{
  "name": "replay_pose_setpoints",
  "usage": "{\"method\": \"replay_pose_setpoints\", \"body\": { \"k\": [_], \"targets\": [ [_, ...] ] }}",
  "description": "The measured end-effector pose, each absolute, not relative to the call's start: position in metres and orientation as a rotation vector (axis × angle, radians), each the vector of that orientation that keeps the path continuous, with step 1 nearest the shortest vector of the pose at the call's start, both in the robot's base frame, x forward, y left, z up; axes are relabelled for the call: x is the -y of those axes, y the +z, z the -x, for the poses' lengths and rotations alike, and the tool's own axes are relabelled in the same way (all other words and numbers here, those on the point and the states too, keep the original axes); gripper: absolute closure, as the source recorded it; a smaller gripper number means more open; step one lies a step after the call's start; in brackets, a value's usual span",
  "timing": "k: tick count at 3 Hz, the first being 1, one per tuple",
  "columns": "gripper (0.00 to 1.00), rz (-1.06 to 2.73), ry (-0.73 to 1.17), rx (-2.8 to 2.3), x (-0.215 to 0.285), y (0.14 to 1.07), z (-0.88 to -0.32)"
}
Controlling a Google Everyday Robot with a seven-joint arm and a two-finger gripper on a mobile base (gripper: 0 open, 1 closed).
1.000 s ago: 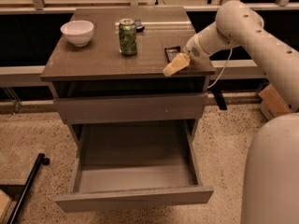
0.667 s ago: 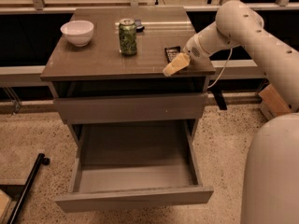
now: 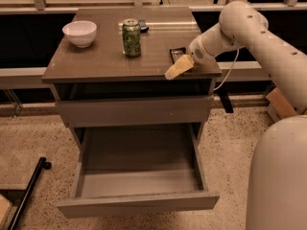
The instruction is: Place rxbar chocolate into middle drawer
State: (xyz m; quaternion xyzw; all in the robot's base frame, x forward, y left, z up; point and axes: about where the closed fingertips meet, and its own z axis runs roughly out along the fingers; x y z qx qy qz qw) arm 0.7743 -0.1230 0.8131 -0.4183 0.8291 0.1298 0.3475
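The rxbar chocolate [image 3: 175, 54] is a small dark flat bar lying on the right part of the cabinet top, partly covered by the gripper. My gripper [image 3: 173, 72], with tan fingers, sits just in front of the bar at the front right edge of the top, reaching in from the right on the white arm [image 3: 240, 25]. The middle drawer [image 3: 139, 202] is pulled out wide below, and its smooth grey inside holds nothing. The matching plain drawer front [image 3: 134, 110] above it is shut.
A green patterned can [image 3: 131, 37] stands mid-top, with a small dark object [image 3: 142, 26] behind it. A white bowl [image 3: 79, 33] sits at the top's left. A black bar [image 3: 29, 190] lies on the speckled floor at the left. My white base [image 3: 278, 176] fills the right.
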Motion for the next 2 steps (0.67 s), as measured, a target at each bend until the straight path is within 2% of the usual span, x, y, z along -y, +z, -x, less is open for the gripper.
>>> {"method": "replay_pose_setpoints", "body": {
  "k": [2],
  "targets": [
    [0.0,1.096,0.317,-2.14,0.1195,0.8193,-0.7732]
  ]
}}
